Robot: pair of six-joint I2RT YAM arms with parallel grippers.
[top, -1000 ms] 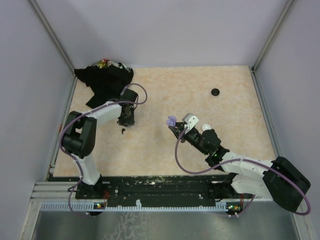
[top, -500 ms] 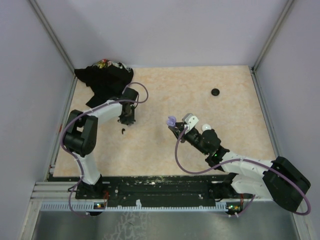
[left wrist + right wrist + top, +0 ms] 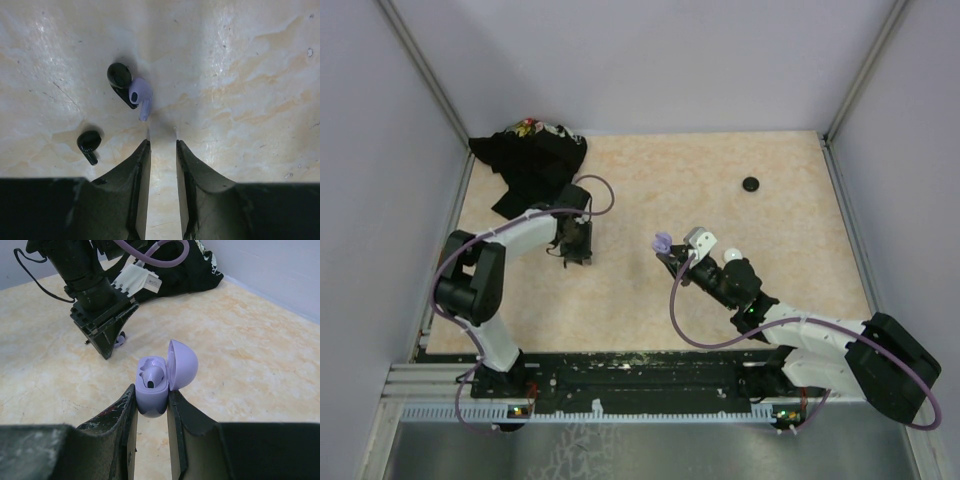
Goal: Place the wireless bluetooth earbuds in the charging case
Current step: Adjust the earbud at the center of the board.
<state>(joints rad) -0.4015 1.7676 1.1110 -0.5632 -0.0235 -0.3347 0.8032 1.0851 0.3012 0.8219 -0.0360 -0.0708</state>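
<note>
In the left wrist view a lavender earbud (image 3: 140,95) lies on the table against a black earbud (image 3: 119,77); a second black earbud (image 3: 88,145) lies apart to the left. My left gripper (image 3: 162,143) hovers just short of the lavender bud, jaws slightly open and empty; it also shows in the top view (image 3: 575,250). My right gripper (image 3: 151,407) is shut on the lavender charging case (image 3: 151,397), held above the table with its lid (image 3: 182,364) open. One lavender earbud (image 3: 151,375) sits in the case. The case shows in the top view (image 3: 662,242).
A black cloth bundle (image 3: 532,160) lies at the back left corner. A small round black disc (image 3: 751,184) lies at the back right. Walls (image 3: 420,100) close in the tabletop on three sides.
My left gripper has moved toward the near edge and now sits over the loose earbuds, which it hides in the top view. The right arm and case have not moved.
</note>
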